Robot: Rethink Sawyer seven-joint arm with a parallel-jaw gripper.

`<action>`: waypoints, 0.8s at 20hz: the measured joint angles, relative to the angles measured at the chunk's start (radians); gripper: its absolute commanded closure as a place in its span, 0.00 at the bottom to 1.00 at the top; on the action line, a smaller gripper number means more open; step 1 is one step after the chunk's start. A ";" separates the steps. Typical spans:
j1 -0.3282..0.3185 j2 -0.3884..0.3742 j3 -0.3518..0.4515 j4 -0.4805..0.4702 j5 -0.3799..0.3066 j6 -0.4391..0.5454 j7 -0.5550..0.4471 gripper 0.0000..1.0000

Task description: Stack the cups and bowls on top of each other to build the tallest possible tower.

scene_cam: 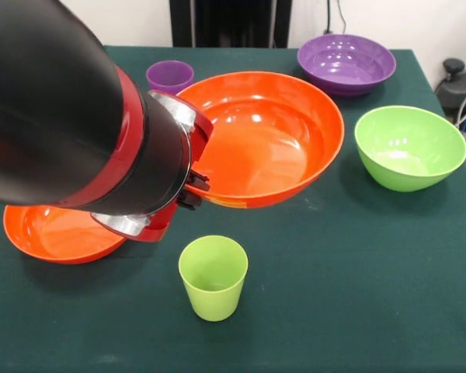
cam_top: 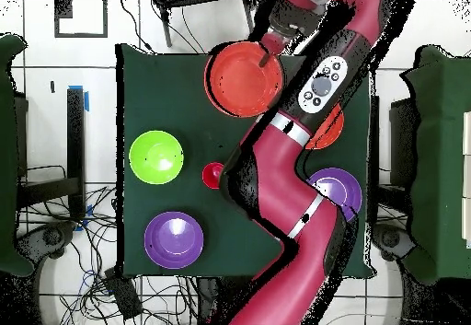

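While the gripper (scene_cam: 193, 189) pinched the rim of the large orange bowl (scene_cam: 268, 136) at its nine o'clock edge, the bowl hung lifted and tilted above the green table (scene_cam: 357, 295), its open face toward the camera. A one-sided hold on so wide and glossy a piece looked risky: the bowl could swing or slip from the jaws, and if lowered off-centre it would likely tip the light green cup (scene_cam: 213, 276), which stood upright just below at six o'clock, mouth up and empty. That narrow cup seemed a poor base for so broad a load. Every container in sight held nothing: the second orange bowl (scene_cam: 58, 231) lay at eight o'clock, partly behind the arm; the purple cup (scene_cam: 169, 76) stood at eleven o'clock; a purple bowl (scene_cam: 346, 62) sat at one o'clock and the light green bowl (scene_cam: 409, 146) at three o'clock. From overhead, a red cup (cam_top: 212, 175) and another purple bowl (cam_top: 174, 238) also showed.
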 measured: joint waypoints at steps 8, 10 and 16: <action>0.000 0.002 0.054 0.000 0.000 -0.015 0.000 1.00; 0.000 0.003 0.072 0.000 0.000 -0.043 0.000 1.00; 0.000 0.006 0.109 0.000 0.000 -0.139 -0.002 1.00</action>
